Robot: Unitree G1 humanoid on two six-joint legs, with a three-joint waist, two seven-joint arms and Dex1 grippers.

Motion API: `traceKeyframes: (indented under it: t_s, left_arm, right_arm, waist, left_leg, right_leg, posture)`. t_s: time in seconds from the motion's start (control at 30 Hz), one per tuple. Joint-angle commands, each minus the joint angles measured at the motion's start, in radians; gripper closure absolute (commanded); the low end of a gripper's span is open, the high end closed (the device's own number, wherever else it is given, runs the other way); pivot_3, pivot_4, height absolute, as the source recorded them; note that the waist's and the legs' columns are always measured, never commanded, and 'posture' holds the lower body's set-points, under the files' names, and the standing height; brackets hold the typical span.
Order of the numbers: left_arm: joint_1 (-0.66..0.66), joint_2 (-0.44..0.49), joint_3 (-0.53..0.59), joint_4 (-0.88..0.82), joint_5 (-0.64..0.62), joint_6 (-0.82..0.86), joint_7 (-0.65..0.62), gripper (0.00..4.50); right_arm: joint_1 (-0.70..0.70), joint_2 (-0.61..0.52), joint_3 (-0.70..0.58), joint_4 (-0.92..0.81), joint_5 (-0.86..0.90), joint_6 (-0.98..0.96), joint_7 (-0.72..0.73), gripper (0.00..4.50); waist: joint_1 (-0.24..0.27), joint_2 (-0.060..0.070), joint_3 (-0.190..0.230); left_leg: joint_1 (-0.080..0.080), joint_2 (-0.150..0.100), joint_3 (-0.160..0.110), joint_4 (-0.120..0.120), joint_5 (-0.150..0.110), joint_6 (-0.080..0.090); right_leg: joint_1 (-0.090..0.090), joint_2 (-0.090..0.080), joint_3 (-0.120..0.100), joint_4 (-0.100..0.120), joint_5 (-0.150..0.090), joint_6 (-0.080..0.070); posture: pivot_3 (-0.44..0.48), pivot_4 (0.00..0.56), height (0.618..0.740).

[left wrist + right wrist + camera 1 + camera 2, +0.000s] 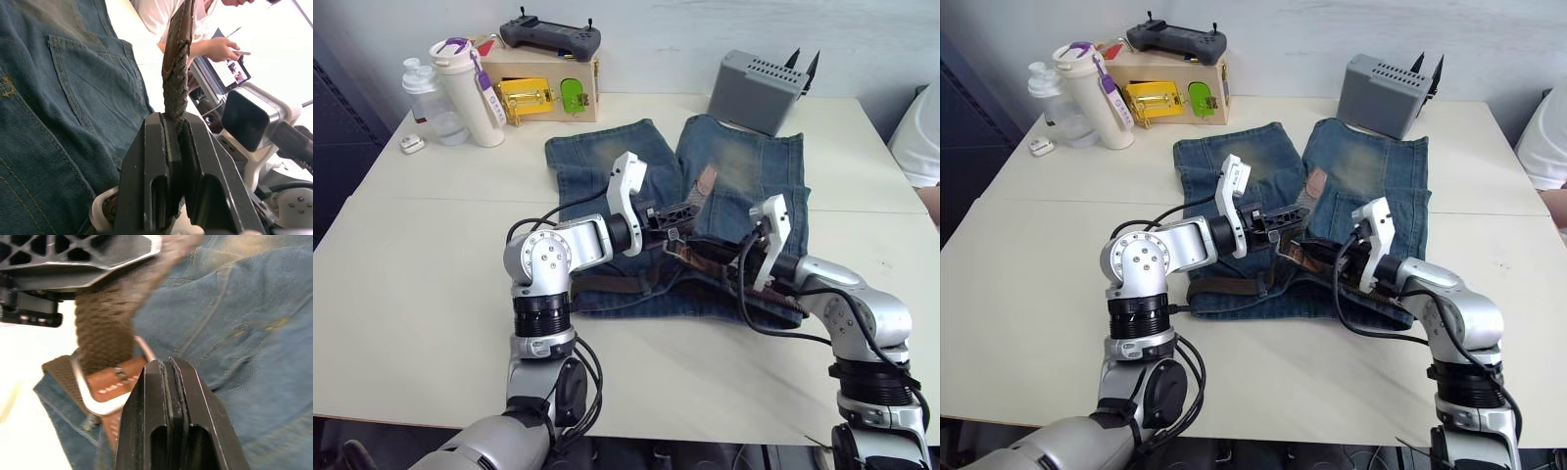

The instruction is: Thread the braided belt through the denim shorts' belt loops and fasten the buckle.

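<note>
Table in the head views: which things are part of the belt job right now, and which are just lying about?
Job:
- denim shorts
- braided belt, clamped in the left gripper
- buckle, by the right gripper

Lying about:
- grey box
- black controller
- wooden box
- white bottle
- clear bottle
- person with tablet

This looks like a robotics lab or test room: two plain cream desks (431, 294) pushed together against a bare pale wall. Along the back edge sit a black handheld controller (550, 36) on a wooden latch-and-lock box (543, 86) at upper left, and a grey equipment box (756, 90) at upper right. At the right edge of the frame a person (920, 137) sits; the left wrist view shows them with a tablet (230, 73).
</note>
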Motion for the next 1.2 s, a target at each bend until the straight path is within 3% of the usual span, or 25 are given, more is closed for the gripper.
traceKeyframes:
  t_s: [0.03, 0.2, 0.3, 0.5, 0.7, 0.9, 1.1, 1.2]
  left_arm:
    - [0.001, -0.031, 0.051, -0.042, -0.046, -0.012, 0.053, 4.50]
    - [0.029, 0.003, 0.072, -0.070, -0.105, 0.044, 0.048, 4.50]
    - [0.064, 0.054, 0.092, -0.099, -0.140, 0.099, 0.034, 4.50]
    - [0.156, 0.168, 0.110, -0.112, -0.152, 0.130, 0.019, 4.50]
    - [0.209, 0.194, 0.077, -0.089, -0.134, 0.077, 0.018, 4.50]
    - [0.215, 0.166, 0.094, -0.055, -0.139, 0.024, 0.044, 4.50]
    - [0.257, 0.214, -0.019, -0.049, -0.083, -0.063, 0.018, 4.50]
    - [0.276, 0.237, -0.092, -0.084, -0.024, -0.205, -0.004, 4.50]
  right_arm:
    - [0.040, -0.019, 0.142, -0.015, -0.056, -0.043, 0.042, 4.49]
    - [0.074, -0.124, 0.346, 0.087, -0.305, -0.227, 0.055, 4.49]
    - [0.069, -0.169, 0.384, 0.134, -0.382, -0.297, 0.055, 4.49]
    - [0.055, -0.158, 0.284, 0.112, -0.269, -0.282, 0.095, 4.49]
    - [0.024, -0.176, 0.175, 0.064, -0.126, -0.194, 0.156, 4.49]
    - [0.002, -0.198, 0.202, 0.085, -0.148, -0.221, 0.206, 4.49]
    - [-0.067, -0.151, 0.244, 0.139, -0.157, -0.230, 0.252, 4.49]
    - [-0.103, -0.143, 0.258, 0.182, -0.161, -0.236, 0.285, 4.49]
  waist:
    - [-0.003, 0.000, 0.000]
    - [-0.002, -0.001, -0.001]
    - [-0.003, -0.006, -0.004]
    - [0.002, -0.011, -0.009]
    - [0.005, -0.011, -0.009]
    - [-0.003, -0.011, -0.009]
    - [-0.001, -0.011, -0.009]
    - [0.000, -0.011, -0.009]
  left_leg:
    - [0.000, 0.000, 0.000, 0.000, 0.000, 0.000]
    - [0.000, 0.000, 0.000, -0.001, 0.000, 0.000]
    - [0.002, 0.000, 0.000, -0.001, 0.000, -0.001]
    - [0.006, 0.000, -0.002, -0.001, -0.001, -0.002]
    - [0.003, 0.000, -0.004, -0.001, -0.001, -0.002]
    - [0.004, 0.000, -0.004, -0.002, -0.002, -0.001]
    - [0.002, 0.001, -0.003, -0.003, -0.001, -0.002]
    - [0.001, 0.000, -0.003, -0.003, -0.001, -0.002]
  right_leg:
    - [0.000, 0.000, 0.000, 0.000, 0.000, 0.000]
    - [0.000, 0.000, 0.000, -0.001, 0.000, 0.000]
    - [0.001, 0.001, 0.000, -0.001, 0.000, 0.000]
    - [0.008, 0.000, -0.001, -0.004, 0.000, 0.000]
    - [0.007, -0.001, -0.003, -0.006, 0.000, 0.000]
    - [0.007, 0.000, -0.003, -0.007, 0.000, 0.000]
    - [0.003, 0.000, -0.002, -0.006, 0.000, 0.000]
    - [0.003, 0.000, -0.002, -0.006, 0.000, 0.000]
  posture:
    - [0.000, 0.150, 0.735]
    - [0.000, 0.150, 0.735]
    - [0.000, 0.150, 0.735]
    - [0.000, 0.150, 0.735]
    - [0.000, 0.150, 0.735]
    - [0.000, 0.150, 0.735]
    - [0.000, 0.150, 0.735]
    - [0.000, 0.150, 0.735]
